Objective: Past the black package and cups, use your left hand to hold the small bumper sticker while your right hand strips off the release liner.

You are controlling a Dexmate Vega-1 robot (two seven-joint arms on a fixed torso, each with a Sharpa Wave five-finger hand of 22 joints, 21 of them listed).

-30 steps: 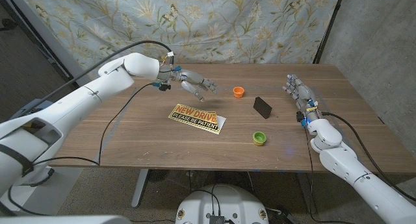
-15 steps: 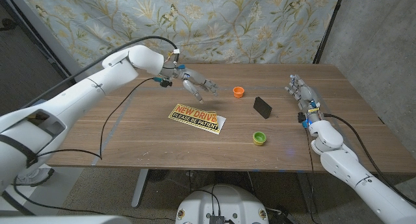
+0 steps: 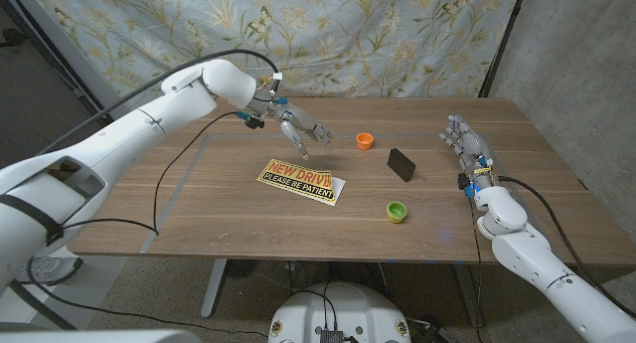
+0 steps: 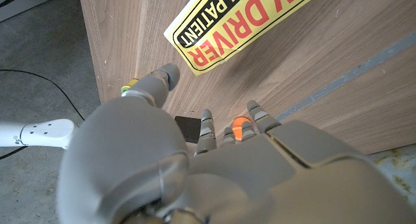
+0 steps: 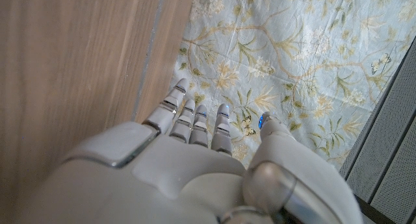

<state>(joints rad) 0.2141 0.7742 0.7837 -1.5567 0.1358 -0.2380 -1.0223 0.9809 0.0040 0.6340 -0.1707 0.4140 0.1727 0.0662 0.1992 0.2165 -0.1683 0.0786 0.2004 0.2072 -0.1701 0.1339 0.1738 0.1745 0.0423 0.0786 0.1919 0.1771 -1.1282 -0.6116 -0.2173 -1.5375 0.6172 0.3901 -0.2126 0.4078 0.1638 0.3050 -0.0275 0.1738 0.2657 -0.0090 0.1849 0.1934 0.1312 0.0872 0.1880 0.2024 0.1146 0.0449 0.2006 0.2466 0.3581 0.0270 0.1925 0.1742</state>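
A yellow bumper sticker (image 3: 300,180) with red and black print lies on the table's middle; its end also shows in the left wrist view (image 4: 240,26). My left hand (image 3: 301,129) hovers above the table just behind the sticker, fingers spread, holding nothing. My right hand (image 3: 462,139) stands at the table's right side, fingers apart and empty, well away from the sticker. A black package (image 3: 401,164) stands between the sticker and my right hand. An orange cup (image 3: 365,140) sits behind the package and a green cup (image 3: 397,212) in front of it.
A floral cloth (image 3: 328,35) hangs behind the table. A black cable (image 3: 189,159) from my left arm trails over the table's left part. Bare wooden tabletop (image 3: 527,154) lies right of the package.
My left arm has swung a little to the right and back, but the open hand has stayed just behind the sticker. My right hand has barely shifted.
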